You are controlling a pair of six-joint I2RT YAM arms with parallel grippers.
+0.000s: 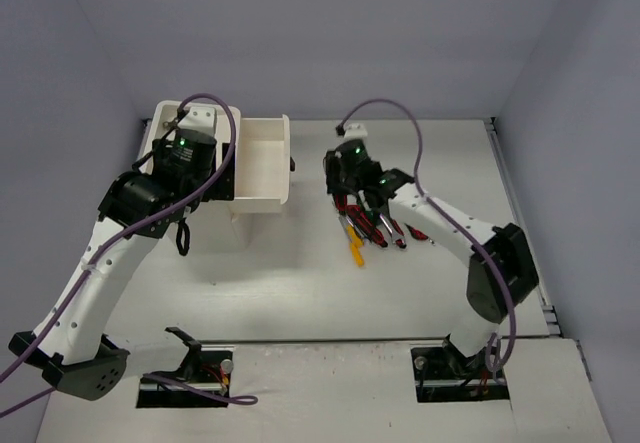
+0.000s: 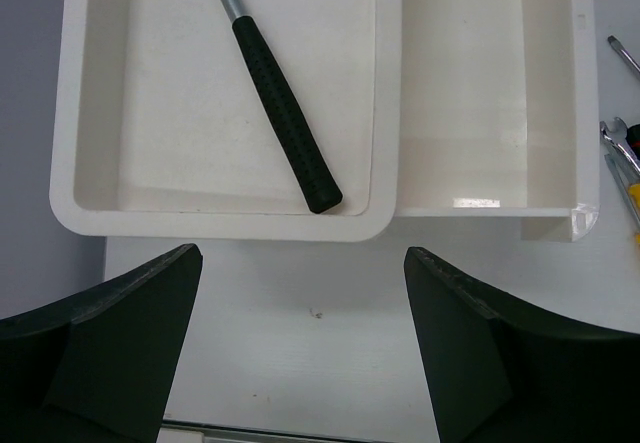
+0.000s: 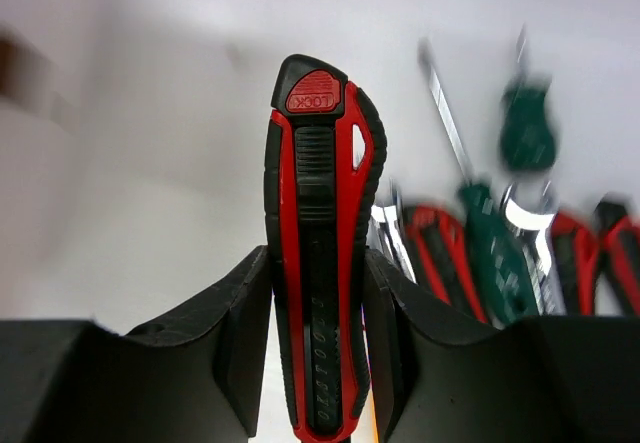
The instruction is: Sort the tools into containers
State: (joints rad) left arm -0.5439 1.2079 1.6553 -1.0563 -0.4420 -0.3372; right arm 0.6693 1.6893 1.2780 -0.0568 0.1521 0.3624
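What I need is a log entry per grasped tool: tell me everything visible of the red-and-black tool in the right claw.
It looks like a utility knife: red plastic body, black ribbed rubbery edges, a black centre channel with a ribbed slider, and a red button marked LOCK at the far end. No blade shows. It points straight out from the right claw, whose two black fingers press its sides. Whether its underside touches anything cannot be told.

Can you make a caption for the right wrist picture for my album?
Right tool pinching a red-and-black utility knife, blurry green screwdrivers behind.
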